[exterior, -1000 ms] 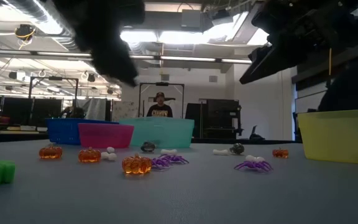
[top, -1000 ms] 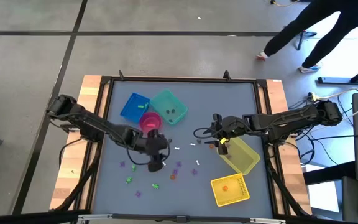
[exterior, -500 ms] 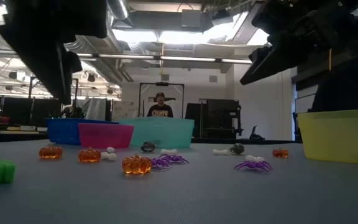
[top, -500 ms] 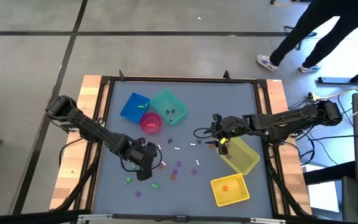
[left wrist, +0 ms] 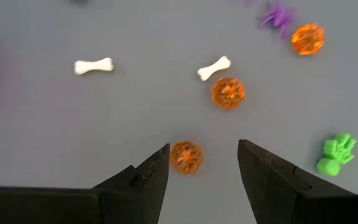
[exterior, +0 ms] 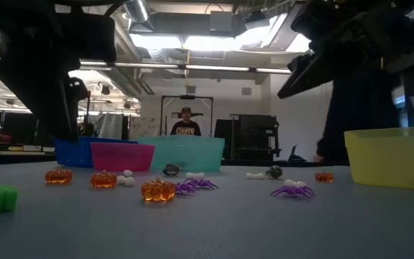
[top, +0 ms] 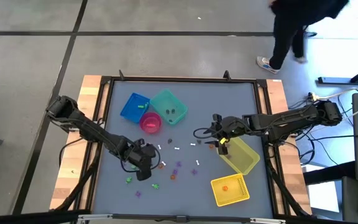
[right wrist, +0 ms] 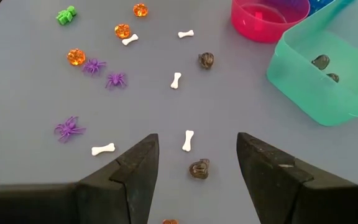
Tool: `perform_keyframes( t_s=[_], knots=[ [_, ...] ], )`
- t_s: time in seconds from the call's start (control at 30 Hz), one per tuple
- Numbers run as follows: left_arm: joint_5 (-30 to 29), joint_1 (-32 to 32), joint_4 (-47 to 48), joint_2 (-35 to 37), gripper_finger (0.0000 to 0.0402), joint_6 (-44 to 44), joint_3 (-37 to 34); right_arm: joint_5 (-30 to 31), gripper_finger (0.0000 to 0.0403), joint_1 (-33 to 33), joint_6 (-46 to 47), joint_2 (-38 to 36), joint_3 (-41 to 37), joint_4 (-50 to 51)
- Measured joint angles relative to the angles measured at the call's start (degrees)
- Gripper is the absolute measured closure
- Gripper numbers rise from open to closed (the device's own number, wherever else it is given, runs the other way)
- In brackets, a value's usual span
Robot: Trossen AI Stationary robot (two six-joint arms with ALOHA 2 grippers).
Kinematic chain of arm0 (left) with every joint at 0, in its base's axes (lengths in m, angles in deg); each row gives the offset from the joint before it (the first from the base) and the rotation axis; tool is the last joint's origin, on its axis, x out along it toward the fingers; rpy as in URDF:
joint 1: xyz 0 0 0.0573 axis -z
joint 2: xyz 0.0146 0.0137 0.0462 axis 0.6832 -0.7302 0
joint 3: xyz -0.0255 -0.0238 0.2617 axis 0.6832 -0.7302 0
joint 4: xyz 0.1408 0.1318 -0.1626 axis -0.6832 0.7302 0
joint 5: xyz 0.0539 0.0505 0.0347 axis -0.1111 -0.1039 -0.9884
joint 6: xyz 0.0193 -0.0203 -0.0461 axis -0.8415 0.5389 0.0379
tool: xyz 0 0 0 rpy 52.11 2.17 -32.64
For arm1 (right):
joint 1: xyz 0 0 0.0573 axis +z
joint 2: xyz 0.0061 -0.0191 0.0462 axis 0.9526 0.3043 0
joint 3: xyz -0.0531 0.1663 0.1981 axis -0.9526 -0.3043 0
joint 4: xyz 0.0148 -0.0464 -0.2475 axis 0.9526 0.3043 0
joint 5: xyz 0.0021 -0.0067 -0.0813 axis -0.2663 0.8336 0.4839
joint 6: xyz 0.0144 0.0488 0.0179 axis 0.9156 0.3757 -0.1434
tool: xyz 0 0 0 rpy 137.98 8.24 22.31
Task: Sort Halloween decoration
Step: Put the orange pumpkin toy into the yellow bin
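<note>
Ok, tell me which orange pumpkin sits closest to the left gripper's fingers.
The pumpkin between the left gripper's open fingers; the other two pumpkins lie farther out, one beside the white bone, the other by a purple spider.

even overhead light on my high view, soft shadows on the grey table (top: pixel 229 106), bright ceiling strips (exterior: pixel 214 42) glaring in my low view, arms there dark silhouettes, person (top: pixel 297 28) smeared by motion, left wrist view soft, pink blur at its edge

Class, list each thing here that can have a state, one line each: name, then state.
left gripper: open, above an orange pumpkin
right gripper: open, holding nothing
teal bin: upright, dark trinkets inside
pink bin: upright
square yellow bin: upright, one orange piece inside
</note>
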Motion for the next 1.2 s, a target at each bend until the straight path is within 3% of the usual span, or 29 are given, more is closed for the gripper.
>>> perform_keyframes(
  t_s=[0.87, 1.2],
  knots=[
    [-1.06, 0.49, -8.04, -0.07, 0.0227, 1.46, -7.23, -0.02, 0.0187, 0.00, -0.01, 0.04, 0.02, 0.04],
    [-1.99, 2.58, -11.86, -6.05, 0.0227, 1.85, -6.99, -0.02, 0.0187, 0.00, 0.00, 0.04, 0.04, 0.04]
  ],
)
